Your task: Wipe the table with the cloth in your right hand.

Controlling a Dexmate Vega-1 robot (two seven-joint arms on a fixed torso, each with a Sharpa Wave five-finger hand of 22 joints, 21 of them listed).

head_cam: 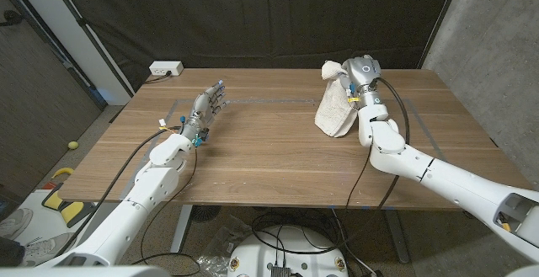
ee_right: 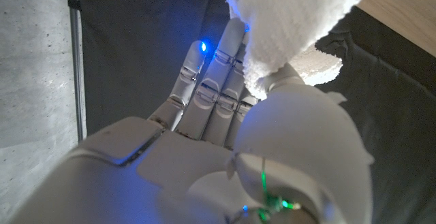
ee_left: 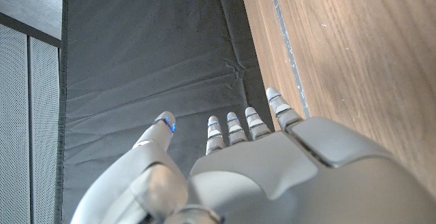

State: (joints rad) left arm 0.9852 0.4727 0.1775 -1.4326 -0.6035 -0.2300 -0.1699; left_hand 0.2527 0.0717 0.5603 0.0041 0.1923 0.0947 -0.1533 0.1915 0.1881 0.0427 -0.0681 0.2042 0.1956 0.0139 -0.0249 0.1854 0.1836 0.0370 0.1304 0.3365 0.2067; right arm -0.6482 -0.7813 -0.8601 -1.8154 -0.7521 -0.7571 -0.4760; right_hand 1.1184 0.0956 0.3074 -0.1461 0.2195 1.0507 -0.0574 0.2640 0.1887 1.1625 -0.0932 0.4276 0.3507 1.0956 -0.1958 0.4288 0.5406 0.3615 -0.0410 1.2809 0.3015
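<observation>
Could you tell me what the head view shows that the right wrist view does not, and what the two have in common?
Head view alone: the whole wooden table, the left hand with its fingers apart and holding nothing, a white power strip at the table's far left corner, and the cloth hanging down to the tabletop. Right wrist view alone: a close look at how the fingers meet the towelling, with blue lights glowing on them. Both: the right hand gripping the white cloth, a bit of wood, a grey wall, and the black curtain behind.
</observation>
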